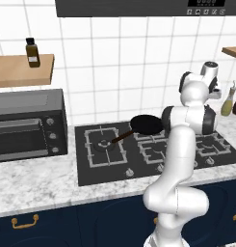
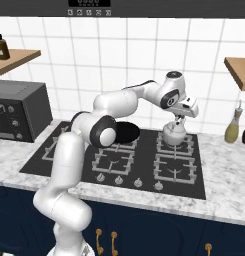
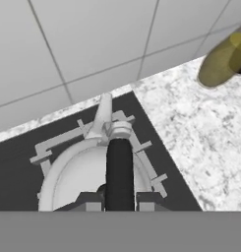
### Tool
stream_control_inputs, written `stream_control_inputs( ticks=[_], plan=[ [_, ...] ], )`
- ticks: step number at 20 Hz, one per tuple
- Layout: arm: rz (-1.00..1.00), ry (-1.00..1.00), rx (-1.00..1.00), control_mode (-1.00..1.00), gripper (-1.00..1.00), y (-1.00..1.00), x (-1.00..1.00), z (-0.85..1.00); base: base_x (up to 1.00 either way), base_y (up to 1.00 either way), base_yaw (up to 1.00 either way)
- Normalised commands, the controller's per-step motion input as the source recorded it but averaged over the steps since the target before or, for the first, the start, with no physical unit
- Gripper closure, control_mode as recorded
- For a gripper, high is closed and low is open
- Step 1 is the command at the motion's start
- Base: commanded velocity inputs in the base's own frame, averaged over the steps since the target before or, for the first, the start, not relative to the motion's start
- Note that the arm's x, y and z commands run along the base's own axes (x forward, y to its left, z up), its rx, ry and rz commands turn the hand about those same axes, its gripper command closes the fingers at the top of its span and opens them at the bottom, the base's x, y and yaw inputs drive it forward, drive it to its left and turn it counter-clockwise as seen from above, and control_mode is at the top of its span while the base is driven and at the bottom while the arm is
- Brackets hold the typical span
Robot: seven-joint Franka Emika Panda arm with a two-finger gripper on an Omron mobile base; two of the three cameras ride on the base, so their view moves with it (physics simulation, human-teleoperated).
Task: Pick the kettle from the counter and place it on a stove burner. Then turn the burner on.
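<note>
Claw (image 3: pixel 119 201) gripping kettle (image 3: pixel 82 177) handle, kettle directly below, on back-right stove burner (image 2: pixel 175 142).

Kettle (image 2: pixel 174 134) on rear burner (image 2: pixel 176 143).

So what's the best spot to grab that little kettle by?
The dark arched handle over the top of the kettle, reached from straight above. The body is round and smooth, while the handle is a narrow bar. The tool already sits astride it, over the back right burner.
</note>
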Motion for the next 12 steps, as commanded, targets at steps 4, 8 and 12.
stream_control_inputs(
  ticks=[4, 8, 12],
  plan=[
    [0.00, -0.02, -0.03, -1.00, 1.00, 0.00, 0.03, -0.05, 0.00, 0.00, 0.00],
    [0.00, 0.00, 0.00, -1.00, 1.00, 0.00, 0.14, -0.29, 0.00, 0.00, 0.00],
    [0.00, -0.06, 0.00, -1.00, 1.00, 0.00, 0.00, -0.06, 0.00, 0.00, 0.00]
  ],
)
